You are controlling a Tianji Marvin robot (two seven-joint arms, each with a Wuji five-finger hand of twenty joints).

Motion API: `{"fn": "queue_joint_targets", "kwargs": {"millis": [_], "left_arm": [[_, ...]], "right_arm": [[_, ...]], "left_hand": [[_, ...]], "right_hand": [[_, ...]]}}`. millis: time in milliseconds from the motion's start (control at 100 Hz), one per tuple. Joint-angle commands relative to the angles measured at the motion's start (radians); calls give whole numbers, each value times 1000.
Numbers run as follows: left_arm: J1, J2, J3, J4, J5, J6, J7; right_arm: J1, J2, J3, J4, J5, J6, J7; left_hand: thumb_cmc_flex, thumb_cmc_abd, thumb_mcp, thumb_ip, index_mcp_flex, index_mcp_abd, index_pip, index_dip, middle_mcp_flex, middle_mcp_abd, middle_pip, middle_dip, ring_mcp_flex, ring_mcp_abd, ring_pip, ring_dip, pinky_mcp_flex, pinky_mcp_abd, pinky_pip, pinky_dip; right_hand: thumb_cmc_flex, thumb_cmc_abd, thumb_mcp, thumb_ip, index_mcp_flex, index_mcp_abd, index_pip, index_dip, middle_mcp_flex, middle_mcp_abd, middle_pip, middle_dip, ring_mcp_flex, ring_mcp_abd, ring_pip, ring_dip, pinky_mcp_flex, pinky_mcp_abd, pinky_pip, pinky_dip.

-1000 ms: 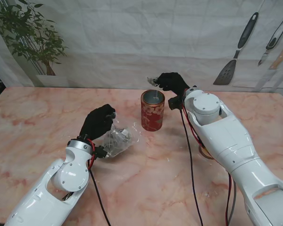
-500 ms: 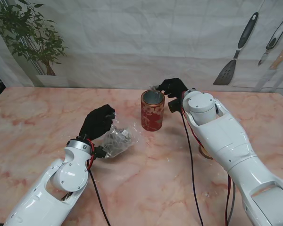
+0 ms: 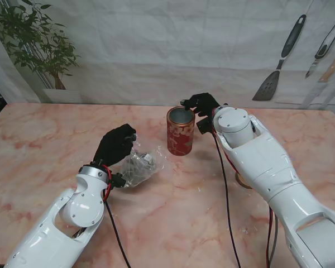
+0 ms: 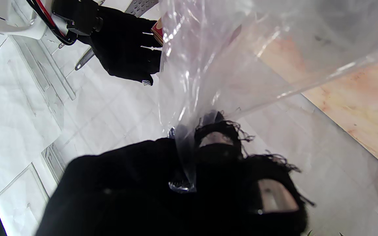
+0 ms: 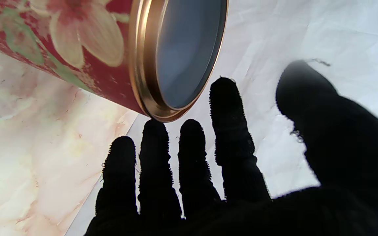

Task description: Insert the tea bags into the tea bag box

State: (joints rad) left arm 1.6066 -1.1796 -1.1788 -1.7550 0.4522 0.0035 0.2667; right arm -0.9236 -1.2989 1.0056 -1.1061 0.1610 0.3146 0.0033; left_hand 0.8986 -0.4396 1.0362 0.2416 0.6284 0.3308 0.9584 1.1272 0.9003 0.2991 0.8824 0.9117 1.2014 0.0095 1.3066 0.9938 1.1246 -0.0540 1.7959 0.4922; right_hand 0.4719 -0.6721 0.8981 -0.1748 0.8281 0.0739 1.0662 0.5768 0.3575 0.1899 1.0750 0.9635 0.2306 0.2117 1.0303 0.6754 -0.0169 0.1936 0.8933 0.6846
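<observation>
R robot hand (image 3: 200, 103) hangs just beyond the far rim of the tea bag box (image 3: 181, 131), fingers (image 5: 228, 127) spread apart w/ nothing between them in the wrist view, so it reads as empty and open. The box is a red floral tin w/ a gold rim, upright on the pink marble surface (image 3: 39, 145), lid off, mouth facing up; inside looks grey and I can't tell whether any bag lies in it. L robot hand (image 3: 116, 143) sits well to the left and nearer to me, fingers pinched on the top of a clear plastic bag (image 3: 138, 166) that sags onto the surface; wrist cam shows the film gathered between the fingertips (image 4: 215, 141). Tea bags presumably inside that plastic, but they're too small and blurred to count. Progress, as a judgement: mid-cycle, R hand empty at the tin, so at least one more fetch from the plastic bag is prob. left; how many remain can't be said. Around: potted plant (image 3: 36, 42) at far left, spatula (image 3: 279, 61) and other utensils on the backdrop at far right. Nothing stands between plastic bag and tin; main nuisance is the R arm's cable (image 3: 228, 184) trailing across the surface.
</observation>
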Motion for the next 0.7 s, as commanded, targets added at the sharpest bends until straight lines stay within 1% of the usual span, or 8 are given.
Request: {"fn": "queue_joint_targets", "kwargs": {"millis": [0,10,20,40,290,510,650,690], "left_arm": [[1,0,-1,-8,-5,-1,-14],[1,0,-1,-8,-5,-1,-14],[1,0,-1,-8,-5,0,-13],[1,0,-1,-8,-5,0,-13],[-2,-1,1,-6,-7,5,-12],[-14,-2,3,-2,-5,16,-13],[-24,-2,3,2,-10,21,-17],[-26,-2,3,3,-10,22,-17]], "right_arm": [[3,0,0,-4,3,-2,14],[3,0,1,-4,4,-2,14],[3,0,1,-4,4,-3,14],[2,0,1,-5,4,-3,13],[-7,0,9,-20,7,-6,2],[-44,17,34,-80,-7,-12,4],[-88,32,59,-141,-18,-27,5],[-102,38,67,-160,-24,-33,9]], "left_hand": [[130,3,128,-14,11,13,0,11,30,-17,28,22,54,90,72,12,-16,-348,220,1],[130,3,128,-14,11,13,0,11,30,-17,28,22,54,90,72,12,-16,-348,220,1],[129,4,128,-14,11,13,0,11,29,-18,28,22,54,90,72,12,-16,-348,220,1],[129,4,128,-14,11,13,0,11,29,-17,28,22,54,90,72,12,-16,-348,220,1],[130,2,129,-15,11,13,0,12,30,-15,28,22,54,90,72,12,-16,-348,220,1],[130,2,129,-15,12,14,-2,12,30,-15,28,22,54,90,72,12,-16,-348,220,1],[130,2,129,-16,12,14,-3,13,30,-15,28,22,54,90,72,12,-16,-347,220,1],[130,2,129,-16,12,14,-3,13,30,-16,28,22,54,90,72,12,-16,-347,220,2]], "right_hand": [[-49,-39,24,35,-17,3,-10,37,-22,-11,17,11,4,-17,27,5,-14,-10,35,-10],[-49,-39,24,35,-17,3,-10,37,-22,-11,17,11,4,-17,27,5,-14,-10,35,-10],[-46,-36,11,46,-16,4,-24,71,-22,-11,16,12,3,-17,27,7,-13,-10,34,-9],[-46,-35,8,47,-16,4,-28,80,-21,-10,17,12,3,-17,27,7,-12,-9,34,-9],[-45,-31,15,45,-19,8,-40,91,-23,-11,18,15,3,-17,28,9,-13,-10,33,-8],[-38,-27,24,45,-29,5,-59,86,-23,-9,18,15,2,-14,28,9,-14,-9,32,-7],[-24,-29,29,23,-34,1,-75,58,-19,-4,17,15,4,-11,28,9,-14,-6,34,-6],[-21,-27,32,15,-38,-4,-83,40,-20,-6,16,15,4,-11,28,9,-13,-6,34,-6]]}}
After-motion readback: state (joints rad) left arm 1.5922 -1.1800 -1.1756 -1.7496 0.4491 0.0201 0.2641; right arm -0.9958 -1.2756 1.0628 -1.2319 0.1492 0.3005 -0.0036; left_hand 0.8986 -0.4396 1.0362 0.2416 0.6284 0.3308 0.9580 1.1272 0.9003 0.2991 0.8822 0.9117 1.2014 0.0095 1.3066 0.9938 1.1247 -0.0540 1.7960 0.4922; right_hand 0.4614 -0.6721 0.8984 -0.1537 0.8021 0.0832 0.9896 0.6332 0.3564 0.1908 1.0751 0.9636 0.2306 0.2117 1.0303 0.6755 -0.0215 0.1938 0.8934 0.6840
